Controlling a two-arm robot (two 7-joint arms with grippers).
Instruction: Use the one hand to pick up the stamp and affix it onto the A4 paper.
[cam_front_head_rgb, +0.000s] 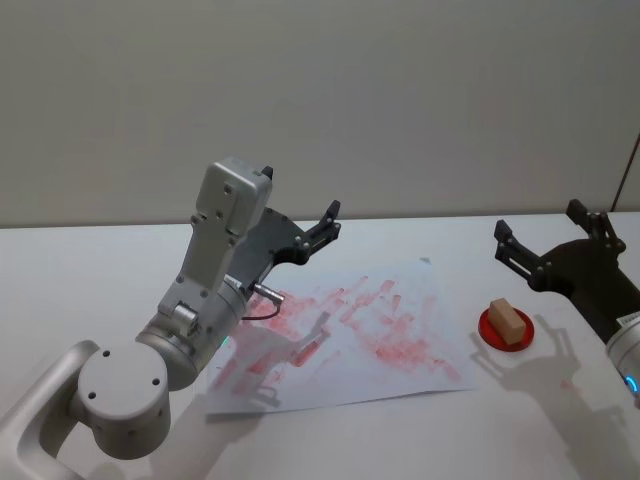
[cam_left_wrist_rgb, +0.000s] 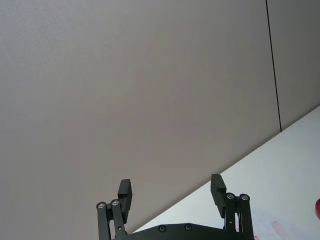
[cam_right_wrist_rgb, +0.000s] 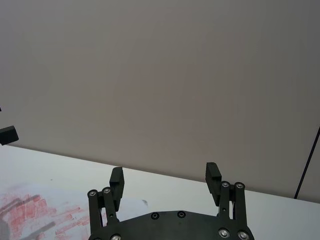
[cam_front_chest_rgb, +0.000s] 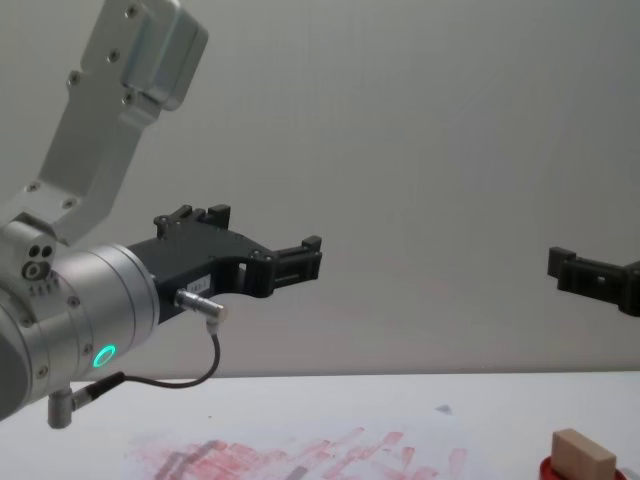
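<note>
I am holding my left gripper (cam_front_head_rgb: 325, 228) raised near the far left corner of the paper (cam_front_head_rgb: 380, 330), jaws spread wide and gripping nothing. The paper is lying flat on the tabletop (cam_front_head_rgb: 100, 260), covered in red marks. Just right of it the stamp (cam_front_head_rgb: 507, 320) is sitting on the red pad (cam_front_head_rgb: 487, 330), untouched. Farther right, my right gripper (cam_front_head_rgb: 545, 228) is hovering beyond the pad, likewise wide open and empty.

I am judging the pickup as not yet begun. With the right gripper nearer, the next move calls for lowering it over the stamp, straddling the block, then closing.

The head view is giving me the layout from above. The chest view is adding height: both grippers are well above the tabletop, and the stamp is standing proud of the pad.
</note>
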